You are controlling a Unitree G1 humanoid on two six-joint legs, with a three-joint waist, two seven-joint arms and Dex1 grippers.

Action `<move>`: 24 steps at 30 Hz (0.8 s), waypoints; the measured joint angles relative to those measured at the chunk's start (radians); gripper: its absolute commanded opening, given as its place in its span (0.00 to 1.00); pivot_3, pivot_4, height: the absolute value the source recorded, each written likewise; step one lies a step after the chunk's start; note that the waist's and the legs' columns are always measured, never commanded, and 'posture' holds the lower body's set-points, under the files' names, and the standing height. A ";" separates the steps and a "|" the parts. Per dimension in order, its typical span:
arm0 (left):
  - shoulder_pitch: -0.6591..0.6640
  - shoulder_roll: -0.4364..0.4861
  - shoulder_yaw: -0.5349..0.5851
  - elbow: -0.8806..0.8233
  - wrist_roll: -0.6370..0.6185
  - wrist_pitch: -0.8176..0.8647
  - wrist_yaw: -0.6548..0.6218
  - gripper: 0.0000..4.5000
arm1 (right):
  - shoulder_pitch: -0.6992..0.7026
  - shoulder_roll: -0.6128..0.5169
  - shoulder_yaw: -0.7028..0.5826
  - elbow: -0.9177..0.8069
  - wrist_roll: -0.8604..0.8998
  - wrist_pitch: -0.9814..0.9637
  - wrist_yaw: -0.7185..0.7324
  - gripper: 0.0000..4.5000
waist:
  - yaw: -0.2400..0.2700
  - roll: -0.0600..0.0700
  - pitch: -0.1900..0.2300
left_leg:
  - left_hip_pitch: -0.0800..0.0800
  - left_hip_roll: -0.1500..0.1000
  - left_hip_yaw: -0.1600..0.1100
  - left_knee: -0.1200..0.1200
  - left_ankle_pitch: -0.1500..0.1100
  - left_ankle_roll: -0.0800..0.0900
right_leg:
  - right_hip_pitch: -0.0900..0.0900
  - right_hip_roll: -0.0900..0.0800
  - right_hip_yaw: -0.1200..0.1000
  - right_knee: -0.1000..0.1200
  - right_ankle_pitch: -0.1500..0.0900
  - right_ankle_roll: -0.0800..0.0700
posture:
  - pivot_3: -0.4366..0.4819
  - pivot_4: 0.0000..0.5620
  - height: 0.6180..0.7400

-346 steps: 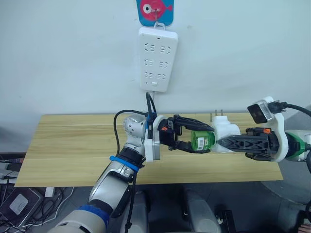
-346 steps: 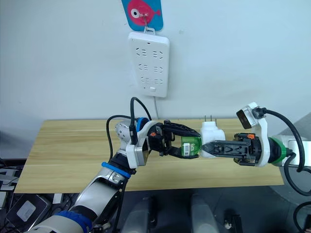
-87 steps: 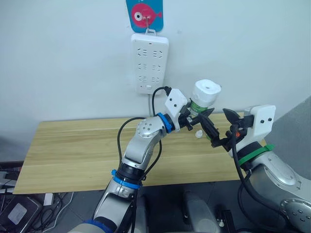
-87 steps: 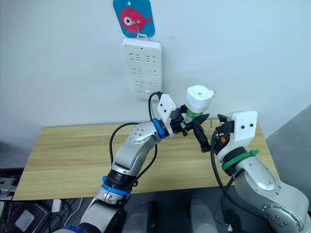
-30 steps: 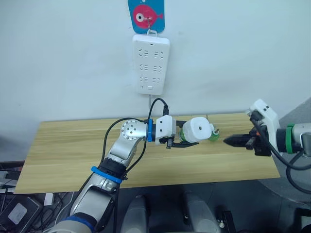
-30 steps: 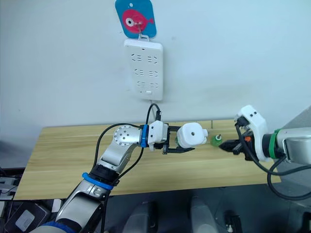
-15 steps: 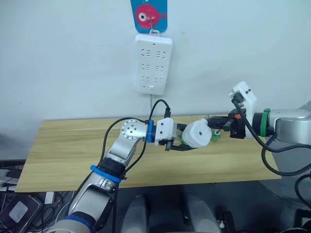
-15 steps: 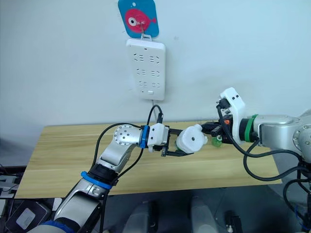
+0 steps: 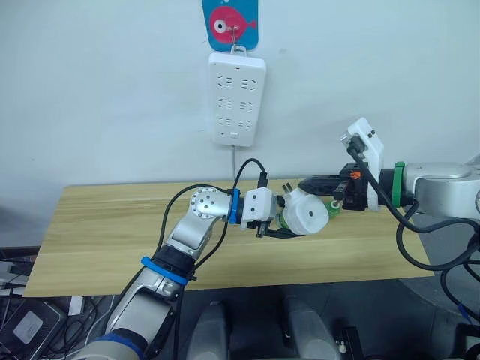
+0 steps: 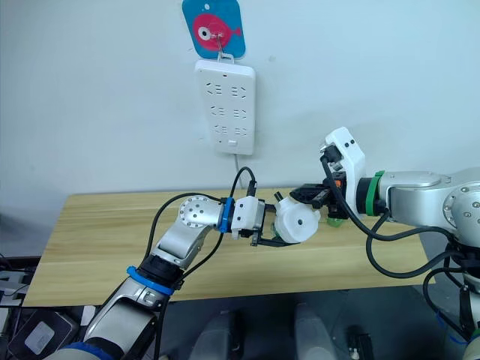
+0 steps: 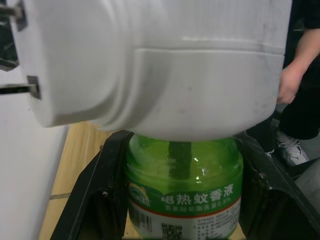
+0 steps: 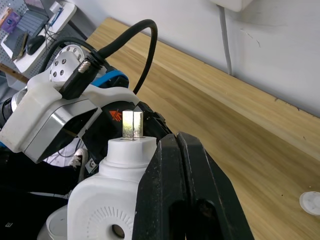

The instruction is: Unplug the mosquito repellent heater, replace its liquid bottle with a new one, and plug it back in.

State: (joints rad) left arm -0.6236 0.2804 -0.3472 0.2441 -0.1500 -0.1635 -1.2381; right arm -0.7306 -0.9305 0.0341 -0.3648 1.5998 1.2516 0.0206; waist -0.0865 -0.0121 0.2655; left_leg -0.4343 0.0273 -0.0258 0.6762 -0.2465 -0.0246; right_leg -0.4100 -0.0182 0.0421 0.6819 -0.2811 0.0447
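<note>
Your left hand [image 9: 279, 222] is clamped on the small translucent green bottle [image 11: 183, 192], its black fingers [image 11: 95, 195] pressed against both sides of the glass. That bottle is seated in the socket of the small white rounded plastic heater [image 9: 305, 213], so the two hang as one unit above the light wooden counter [image 9: 112, 225], well below the long white power strip [image 9: 236, 97] on the wall.

Your right hand [image 9: 311, 184] has its two black fingers [image 12: 175, 185] pressed together, with nothing visible between them; they lie against the heater's body just beside its metal plug prongs [image 12: 131, 124].

Judging by this, the unplugging is done and a bottle is in the socket. A second green bottle [image 10: 335, 218] stands on the counter behind the heater, half hidden, and a tiny white cap [image 12: 310, 202] lies loose on the wood. That suggests the swap is finished, though you cannot tell from here which bottle is which. What remains is taking the heater and pushing its prongs into the strip.
</note>
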 measured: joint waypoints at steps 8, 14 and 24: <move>-0.013 -0.002 0.003 0.025 0.002 0.076 0.032 0.51 | 0.002 -0.024 0.030 -0.106 0.092 0.021 0.073 0.01 | 0.001 0.000 0.000 | 0.000 0.000 -0.001 0.000 0.000 0.000 | 0.000 0.000 -0.001 0.000 0.000 0.000 | 0.28 0.43 1.00; -0.025 -0.010 0.010 0.032 0.002 0.074 0.047 0.51 | 0.018 -0.046 0.042 -0.162 0.103 0.021 0.100 0.01 | 0.000 0.000 0.000 | 0.000 0.000 -0.001 0.000 0.000 0.000 | 0.000 0.000 -0.001 0.000 0.000 0.000 | 0.27 0.43 1.00; -0.025 -0.013 0.014 0.038 -0.007 0.067 0.044 0.51 | 0.033 -0.125 0.017 -0.198 -0.008 0.021 0.287 0.01 | 0.000 0.000 0.000 | 0.000 0.000 -0.001 0.000 0.000 0.000 | 0.000 0.000 0.000 0.000 0.000 0.000 | 0.27 0.43 1.00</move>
State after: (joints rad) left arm -0.6489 0.2674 -0.3335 0.2823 -0.1573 -0.0962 -1.1938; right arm -0.6981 -1.0558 0.0515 -0.5629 1.5918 1.2721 0.3079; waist -0.0863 -0.0121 0.2655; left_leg -0.4344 0.0273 -0.0263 0.6761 -0.2467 -0.0243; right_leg -0.4100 -0.0181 0.0416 0.6814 -0.2811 0.0447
